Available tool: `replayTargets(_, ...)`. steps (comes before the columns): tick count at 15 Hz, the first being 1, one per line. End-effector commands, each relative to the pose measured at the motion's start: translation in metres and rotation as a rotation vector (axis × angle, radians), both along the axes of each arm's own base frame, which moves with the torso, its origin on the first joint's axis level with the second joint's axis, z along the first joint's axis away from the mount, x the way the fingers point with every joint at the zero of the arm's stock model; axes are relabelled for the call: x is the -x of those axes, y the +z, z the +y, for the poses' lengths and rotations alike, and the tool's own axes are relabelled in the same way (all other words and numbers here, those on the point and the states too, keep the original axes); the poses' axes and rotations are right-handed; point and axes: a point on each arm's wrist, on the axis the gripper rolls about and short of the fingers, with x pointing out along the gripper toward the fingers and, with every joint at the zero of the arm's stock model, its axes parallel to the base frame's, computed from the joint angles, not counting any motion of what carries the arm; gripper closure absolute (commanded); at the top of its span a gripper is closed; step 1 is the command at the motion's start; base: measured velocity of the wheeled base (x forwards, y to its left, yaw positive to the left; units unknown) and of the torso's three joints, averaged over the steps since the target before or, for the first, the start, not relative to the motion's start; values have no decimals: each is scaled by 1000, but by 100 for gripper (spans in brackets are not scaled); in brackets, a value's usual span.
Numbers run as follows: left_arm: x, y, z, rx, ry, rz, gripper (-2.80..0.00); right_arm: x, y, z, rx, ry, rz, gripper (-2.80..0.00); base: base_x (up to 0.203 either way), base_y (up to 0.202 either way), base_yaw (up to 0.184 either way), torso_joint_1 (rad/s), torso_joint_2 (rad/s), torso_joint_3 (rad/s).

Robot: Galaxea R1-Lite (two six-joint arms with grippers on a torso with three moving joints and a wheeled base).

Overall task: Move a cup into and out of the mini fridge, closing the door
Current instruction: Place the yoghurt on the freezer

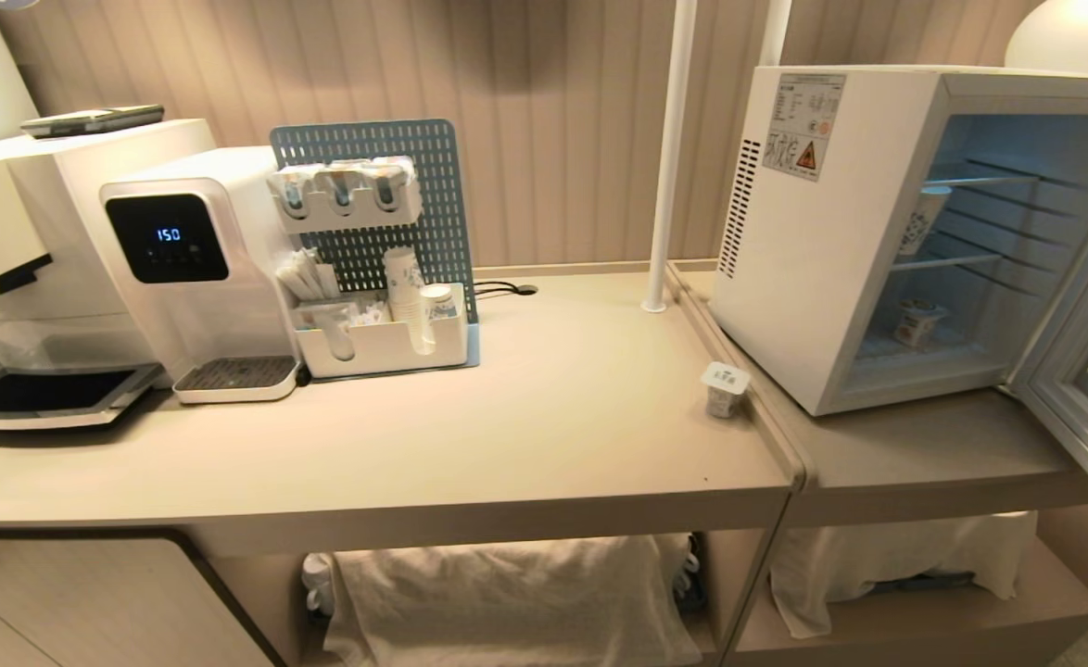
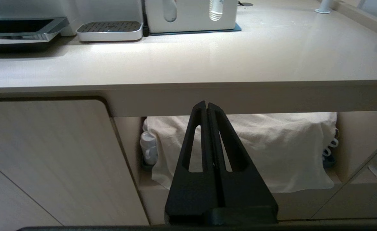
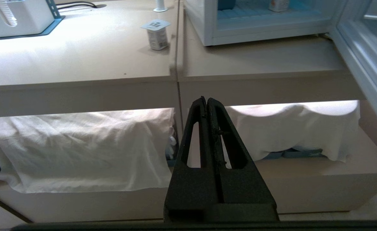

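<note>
Below the counter (image 1: 507, 445) edge, both grippers' jaws rest together; reaching for the cup (image 1: 725, 389) risks toppling it or clipping the open door (image 1: 1077, 333).

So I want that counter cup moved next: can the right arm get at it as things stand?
Probably yes. The cup stands alone on open counter beside the fridge. The right gripper, shut, is below counter level, so it must rise and open first.

Door (image 1: 1086, 371) cut off at right frame edge; items under white cloths (image 1: 507, 593) on lower shelf hidden; sticker (image 1: 803, 125) print unreadable
</note>
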Motion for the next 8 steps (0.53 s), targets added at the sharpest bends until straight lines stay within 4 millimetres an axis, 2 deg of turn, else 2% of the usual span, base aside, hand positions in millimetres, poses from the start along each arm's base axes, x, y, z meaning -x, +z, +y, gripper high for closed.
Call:
replayTargets(1,0,0,0,1,0,1,0,0,0,0,0,0,3,0,0,-199,0,2,1,5)
replayTargets(8,0,0,0,2,0,1,0,0,0,0,0,0,4,0,0,-195,-2,2,3,2)
